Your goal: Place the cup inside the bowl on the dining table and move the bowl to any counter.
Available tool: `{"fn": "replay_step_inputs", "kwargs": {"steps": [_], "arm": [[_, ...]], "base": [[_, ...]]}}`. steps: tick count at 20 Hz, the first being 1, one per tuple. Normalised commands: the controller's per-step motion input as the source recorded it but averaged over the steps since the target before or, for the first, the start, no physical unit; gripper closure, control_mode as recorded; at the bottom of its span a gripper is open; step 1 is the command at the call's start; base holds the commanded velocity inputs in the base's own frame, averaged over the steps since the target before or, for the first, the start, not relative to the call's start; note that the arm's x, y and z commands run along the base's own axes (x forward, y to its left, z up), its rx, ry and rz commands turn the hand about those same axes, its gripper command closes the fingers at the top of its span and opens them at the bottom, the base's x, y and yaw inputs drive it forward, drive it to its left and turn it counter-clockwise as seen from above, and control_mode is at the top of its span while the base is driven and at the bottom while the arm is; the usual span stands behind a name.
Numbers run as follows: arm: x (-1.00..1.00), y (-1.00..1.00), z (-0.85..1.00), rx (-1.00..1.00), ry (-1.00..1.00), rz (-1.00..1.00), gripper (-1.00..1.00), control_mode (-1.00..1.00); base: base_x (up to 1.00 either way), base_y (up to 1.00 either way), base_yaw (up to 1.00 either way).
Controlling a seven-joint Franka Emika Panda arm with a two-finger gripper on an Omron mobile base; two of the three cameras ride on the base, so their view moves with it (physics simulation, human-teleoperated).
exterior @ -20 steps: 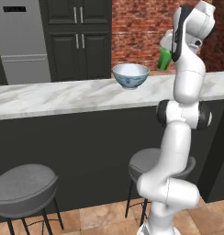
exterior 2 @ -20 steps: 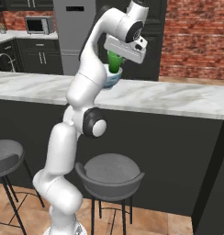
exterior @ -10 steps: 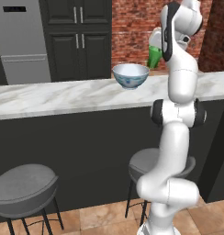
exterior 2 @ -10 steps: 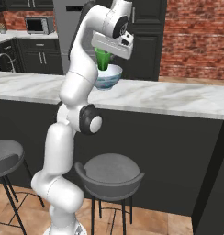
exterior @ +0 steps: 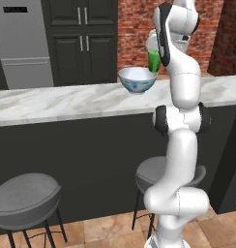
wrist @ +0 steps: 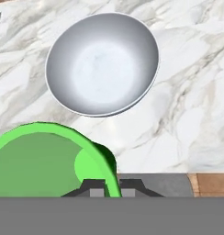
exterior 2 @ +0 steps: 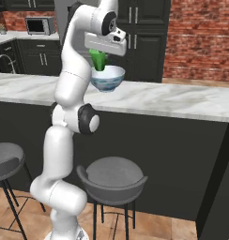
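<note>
Cup carried above the bowl

Cup [exterior: 153, 57] hangs pinched in the fingers [exterior: 157, 54], just above and beside the bowl [exterior: 137, 79] on the table [exterior: 66, 101], ready for lowering in. Right base view: cup [exterior 2: 98, 59] overlaps the bowl's [exterior 2: 107, 78] rim. Hand view: bowl [wrist: 103, 64] lies ahead of the cup [wrist: 54, 160], so not yet centred.

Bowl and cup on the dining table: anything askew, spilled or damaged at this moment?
Nothing stands out. The bowl sits upright and empty on the dining table, with no crack or spill showing. The cup is held in the hand above the table, close beside the bowl, not yet inside it.
</note>
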Motion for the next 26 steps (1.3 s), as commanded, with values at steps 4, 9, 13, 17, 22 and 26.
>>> {"fn": "replay_step_inputs", "kwargs": {"steps": [4, 9, 13, 17, 22, 26], "arm": [[0.11, 0.24, 0.0, -0.02, 0.0, -0.01, 1.0, -1.0], [0.02, 0.18, -0.03, 0.0, -0.01, 0.0, 1.0, -1.0], [0.17, 0.04, 0.0, 0.0, 0.0, 0.0, 1.0, -1.0], [0.38, 0.0, 0.0, 0.0, 0.0, 0.0, 1.0, -1.0], [0.43, 0.0, 0.0, 0.0, 0.0, 0.0, 1.0, -1.0], [0.43, 0.0, 0.0, 0.0, 0.01, 0.0, 1.0, -1.0]], "base": [[0.0, 0.0, 0.0], [0.0, 0.0, 0.0], [0.0, 0.0, 0.0], [0.0, 0.0, 0.0], [0.0, 0.0, 0.0], [0.0, 0.0, 0.0]]}}
